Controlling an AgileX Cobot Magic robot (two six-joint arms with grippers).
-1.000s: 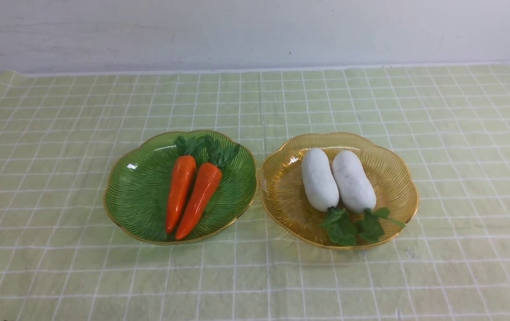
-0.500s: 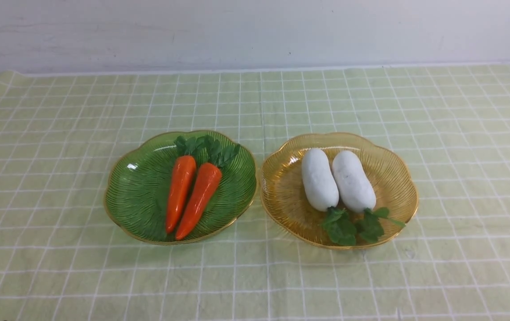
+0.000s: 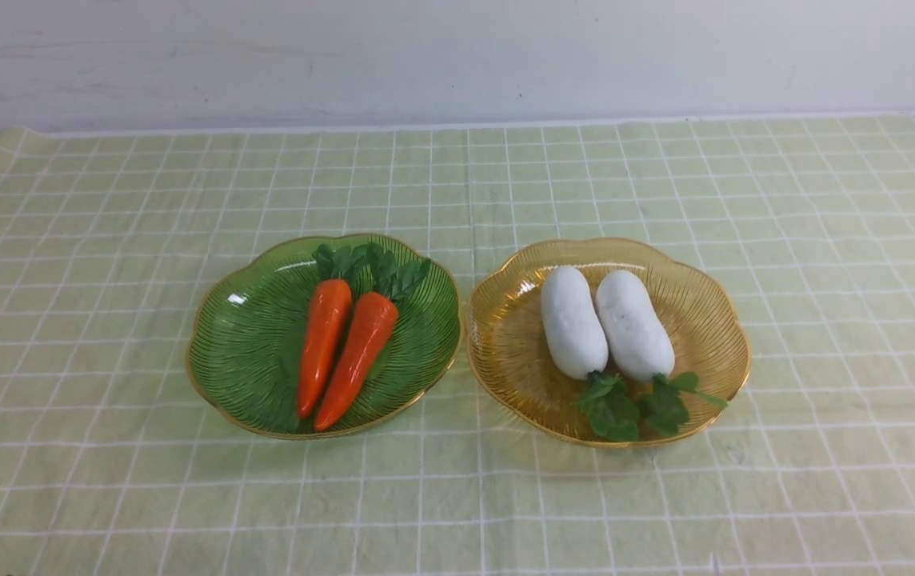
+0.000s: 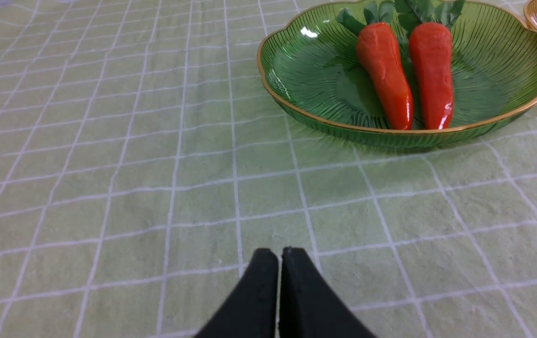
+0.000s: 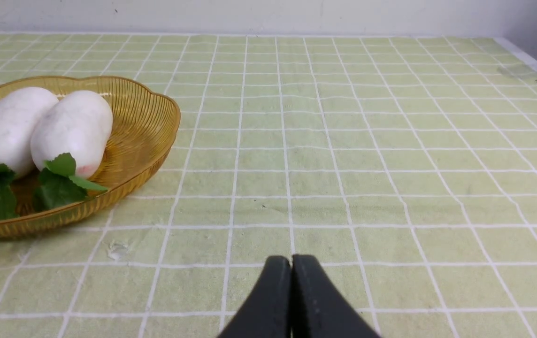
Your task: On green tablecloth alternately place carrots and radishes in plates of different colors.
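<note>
Two orange carrots (image 3: 323, 344) (image 3: 357, 358) lie side by side in the green plate (image 3: 245, 352) on the green tablecloth (image 3: 457, 496), leafy tops pointing away from me. Two white radishes (image 3: 572, 322) (image 3: 633, 324) lie together in the amber-yellow plate (image 3: 505, 344) to its right, leaves towards me. Neither arm shows in the front view. In the left wrist view my left gripper (image 4: 280, 256) is shut and empty, low over the cloth, well short of the green plate (image 4: 306, 70) and the carrots (image 4: 386, 70). My right gripper (image 5: 291, 263) is shut and empty too, apart from the amber-yellow plate (image 5: 146, 136) and radishes (image 5: 73, 129).
A pale wall (image 3: 457, 56) runs along the far edge of the table. The cloth's right edge (image 5: 531, 65) shows in the right wrist view. The two plates stand close together, almost touching, near the middle.
</note>
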